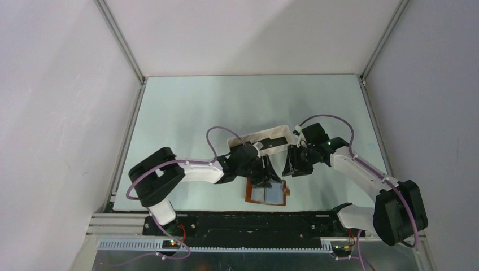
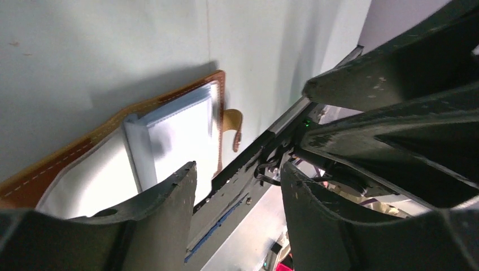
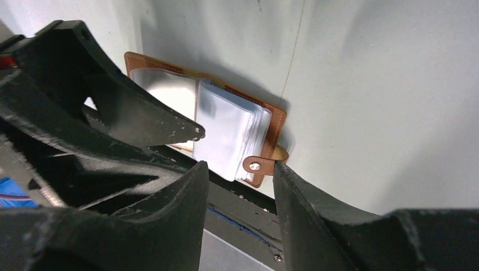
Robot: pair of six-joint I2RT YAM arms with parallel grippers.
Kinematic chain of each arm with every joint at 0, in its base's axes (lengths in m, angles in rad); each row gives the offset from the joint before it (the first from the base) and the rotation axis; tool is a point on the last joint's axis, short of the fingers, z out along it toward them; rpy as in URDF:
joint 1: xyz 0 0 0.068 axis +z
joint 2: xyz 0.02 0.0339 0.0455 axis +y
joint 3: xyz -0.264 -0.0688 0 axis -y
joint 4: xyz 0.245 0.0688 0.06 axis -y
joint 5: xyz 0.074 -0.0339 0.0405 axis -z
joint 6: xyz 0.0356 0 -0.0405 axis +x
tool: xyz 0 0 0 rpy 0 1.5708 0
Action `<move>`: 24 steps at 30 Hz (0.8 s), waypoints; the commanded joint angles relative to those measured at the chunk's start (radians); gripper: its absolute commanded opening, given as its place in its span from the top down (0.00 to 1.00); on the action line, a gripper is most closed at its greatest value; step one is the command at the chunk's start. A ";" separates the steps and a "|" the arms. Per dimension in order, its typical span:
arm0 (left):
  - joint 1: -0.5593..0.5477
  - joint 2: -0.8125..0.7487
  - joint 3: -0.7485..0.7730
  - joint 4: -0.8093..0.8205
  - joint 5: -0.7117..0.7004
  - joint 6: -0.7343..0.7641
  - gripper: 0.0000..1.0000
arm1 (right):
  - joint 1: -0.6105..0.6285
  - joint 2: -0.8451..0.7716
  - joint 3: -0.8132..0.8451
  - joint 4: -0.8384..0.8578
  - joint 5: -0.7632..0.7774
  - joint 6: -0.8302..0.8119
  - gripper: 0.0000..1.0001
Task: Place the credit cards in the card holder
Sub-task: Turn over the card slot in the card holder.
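The card holder (image 1: 267, 194) lies open near the table's front edge, brown leather with pale clear pockets and a snap tab. It also shows in the left wrist view (image 2: 169, 127) and the right wrist view (image 3: 226, 121). My left gripper (image 1: 264, 180) hangs open over its far edge, nothing between its fingers (image 2: 169, 203). My right gripper (image 1: 297, 168) stands open just to the right, also empty (image 3: 237, 166); the snap tab (image 3: 255, 165) sits beyond its fingertips. A dark credit card (image 1: 275, 142) lies in the white tray (image 1: 237, 141) behind both grippers.
The black rail (image 1: 243, 217) of the arm bases runs close along the card holder's near side. Grey walls and metal frame posts (image 1: 127, 121) enclose the table on the left, right and back. Each gripper shows large in the other's wrist view.
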State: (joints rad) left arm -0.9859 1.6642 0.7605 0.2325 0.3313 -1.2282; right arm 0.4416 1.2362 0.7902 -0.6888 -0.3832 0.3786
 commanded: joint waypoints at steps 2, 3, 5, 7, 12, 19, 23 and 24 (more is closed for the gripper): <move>-0.018 0.075 0.036 0.017 0.049 -0.020 0.39 | -0.026 -0.024 -0.013 -0.011 -0.054 -0.030 0.50; -0.021 0.077 0.037 0.017 0.048 -0.018 0.39 | -0.026 -0.024 -0.013 -0.010 -0.058 -0.028 0.50; -0.023 0.065 0.035 0.018 0.039 -0.010 0.39 | -0.026 -0.026 -0.016 -0.006 -0.063 -0.026 0.50; -0.022 0.032 0.031 0.019 0.018 0.005 0.39 | -0.026 -0.026 -0.017 -0.004 -0.066 -0.026 0.51; -0.014 -0.054 0.005 0.018 -0.040 0.030 0.34 | -0.026 -0.024 -0.017 0.003 -0.078 -0.025 0.50; 0.026 -0.178 -0.113 0.023 -0.094 0.035 0.29 | -0.022 0.000 -0.018 0.020 -0.092 -0.023 0.49; 0.048 -0.183 -0.148 0.024 -0.076 0.034 0.28 | -0.002 0.020 -0.017 0.013 -0.065 -0.014 0.50; 0.049 -0.173 -0.147 0.023 -0.072 0.038 0.29 | 0.010 0.023 -0.018 0.011 -0.053 -0.009 0.50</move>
State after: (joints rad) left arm -0.9516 1.4971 0.6285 0.2451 0.2672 -1.2213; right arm 0.4259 1.2415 0.7780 -0.6830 -0.4564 0.3653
